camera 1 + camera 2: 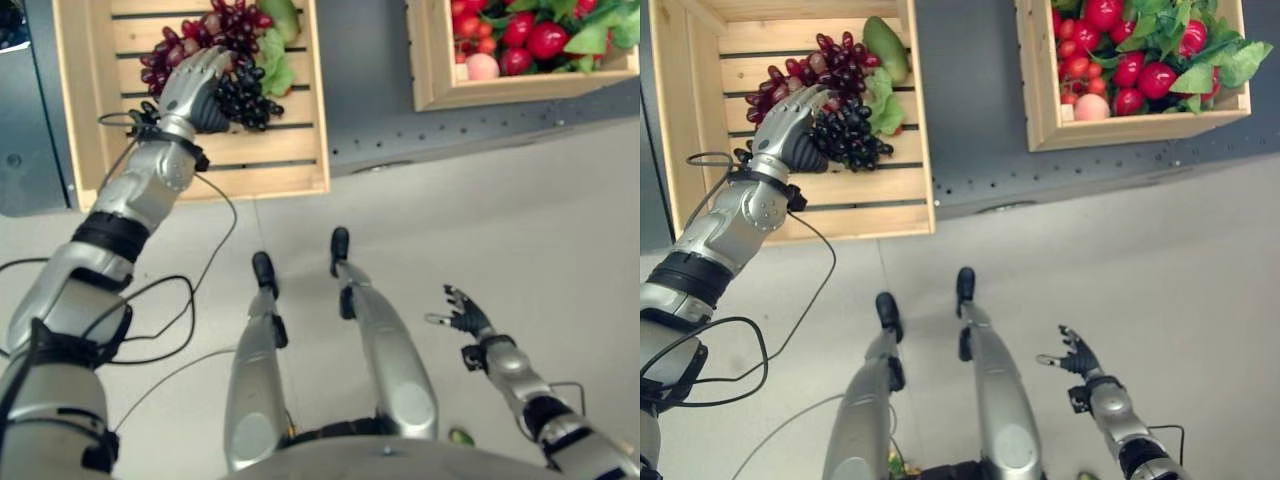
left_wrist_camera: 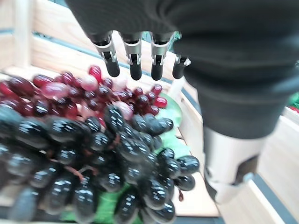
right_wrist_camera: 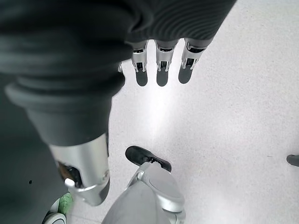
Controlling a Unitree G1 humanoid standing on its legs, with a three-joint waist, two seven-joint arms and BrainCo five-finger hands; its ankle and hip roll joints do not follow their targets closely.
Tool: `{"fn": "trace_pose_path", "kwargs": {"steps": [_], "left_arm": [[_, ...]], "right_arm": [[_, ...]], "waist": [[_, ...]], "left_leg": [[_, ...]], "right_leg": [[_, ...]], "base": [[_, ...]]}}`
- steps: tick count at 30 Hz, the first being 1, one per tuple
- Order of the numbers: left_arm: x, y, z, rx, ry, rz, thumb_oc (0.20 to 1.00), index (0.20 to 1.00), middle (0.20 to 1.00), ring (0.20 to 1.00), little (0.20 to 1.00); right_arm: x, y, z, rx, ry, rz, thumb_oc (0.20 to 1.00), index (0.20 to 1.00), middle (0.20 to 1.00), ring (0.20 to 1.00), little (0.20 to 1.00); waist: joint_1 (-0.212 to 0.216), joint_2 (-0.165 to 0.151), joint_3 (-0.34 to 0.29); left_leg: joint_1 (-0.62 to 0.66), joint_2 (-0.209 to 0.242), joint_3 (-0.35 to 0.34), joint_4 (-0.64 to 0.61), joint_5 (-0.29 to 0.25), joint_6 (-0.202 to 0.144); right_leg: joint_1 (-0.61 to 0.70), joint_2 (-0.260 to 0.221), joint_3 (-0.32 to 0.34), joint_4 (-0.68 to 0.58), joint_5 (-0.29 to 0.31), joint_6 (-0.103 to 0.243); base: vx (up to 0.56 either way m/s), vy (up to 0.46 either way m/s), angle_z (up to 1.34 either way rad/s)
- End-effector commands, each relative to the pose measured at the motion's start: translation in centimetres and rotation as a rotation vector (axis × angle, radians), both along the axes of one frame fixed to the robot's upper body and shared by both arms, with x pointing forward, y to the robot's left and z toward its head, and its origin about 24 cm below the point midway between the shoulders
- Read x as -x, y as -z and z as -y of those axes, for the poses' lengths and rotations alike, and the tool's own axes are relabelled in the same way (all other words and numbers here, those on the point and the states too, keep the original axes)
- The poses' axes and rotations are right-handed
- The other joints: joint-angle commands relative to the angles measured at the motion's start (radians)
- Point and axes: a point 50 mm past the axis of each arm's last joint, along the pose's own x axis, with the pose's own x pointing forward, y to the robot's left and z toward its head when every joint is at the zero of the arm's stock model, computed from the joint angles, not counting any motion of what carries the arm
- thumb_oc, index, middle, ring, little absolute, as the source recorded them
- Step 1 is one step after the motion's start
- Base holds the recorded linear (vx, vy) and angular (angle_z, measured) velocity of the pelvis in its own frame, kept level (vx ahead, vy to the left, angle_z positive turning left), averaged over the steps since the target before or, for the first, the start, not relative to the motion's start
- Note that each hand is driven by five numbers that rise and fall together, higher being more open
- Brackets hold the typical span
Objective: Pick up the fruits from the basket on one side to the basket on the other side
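A bunch of black grapes (image 1: pixel 248 100) lies in the left wooden crate (image 1: pixel 300 185), with red grapes (image 1: pixel 225 25) and a green fruit (image 1: pixel 885 45) behind it. My left hand (image 1: pixel 190 85) rests over the near side of the black grapes (image 2: pixel 117 158). Its fingers (image 2: pixel 135 65) stretch straight above the red grapes (image 2: pixel 70 91), with the thumb held apart from them. The right crate (image 1: pixel 500 95) holds several red fruits, a peach (image 1: pixel 482 66) and green leaves. My right hand (image 1: pixel 465 315) hangs low over the floor, open and holding nothing.
Both crates stand on a dark grey surface (image 1: pixel 365 90), with a gap between them. A green leaf (image 1: pixel 275 70) lies under the grapes. A small green object (image 1: pixel 460 437) lies on the pale floor near my right arm.
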Motion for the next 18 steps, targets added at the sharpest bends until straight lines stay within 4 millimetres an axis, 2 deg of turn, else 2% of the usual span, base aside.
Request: {"fn": "trace_pose_path", "kwargs": {"steps": [1,11,12,18], "left_arm": [[0.1,-0.7,-1.2,0.032,-0.037,0.025,1.0,1.0,1.0,1.0,1.0],[0.3,1.5,-2.4,0.031,-0.086,-0.037,1.0,1.0,1.0,1.0,1.0],[0.3,1.7,-2.6,0.031,-0.094,-0.042,1.0,1.0,1.0,1.0,1.0],[0.7,1.8,-4.2,0.056,-0.145,-0.035,1.0,1.0,1.0,1.0,1.0]], "right_arm": [[1.0,-0.1,1.0,0.001,0.028,0.015,1.0,1.0,1.0,1.0,1.0],[0.1,-1.4,0.7,-0.024,0.028,0.095,1.0,1.0,1.0,1.0,1.0],[0.2,-1.4,0.8,-0.026,0.03,0.098,1.0,1.0,1.0,1.0,1.0],[-0.1,-1.8,1.1,-0.027,0.044,0.122,1.0,1.0,1.0,1.0,1.0]], "waist": [[-0.006,-0.017,-0.017],[-0.018,-0.03,0.002],[-0.017,-0.027,0.001],[-0.019,-0.032,0.008]], "left_leg": [[-0.058,-0.018,0.013,0.09,-0.07,0.053],[-0.118,-0.011,0.014,0.13,-0.085,0.059],[-0.113,-0.008,0.004,0.138,-0.114,0.054],[-0.15,-0.007,0.002,0.164,-0.123,0.058]], "right_leg": [[-0.038,0.021,0.025,0.08,-0.054,0.096],[-0.088,0.027,0.035,0.101,-0.053,0.095],[-0.086,0.031,0.04,0.113,-0.078,0.104],[-0.115,0.029,0.039,0.123,-0.074,0.104]], "base": [[0.0,0.0,0.0],[0.01,-0.004,-0.02],[0.08,0.001,-0.03],[0.01,0.001,0.0]]}}
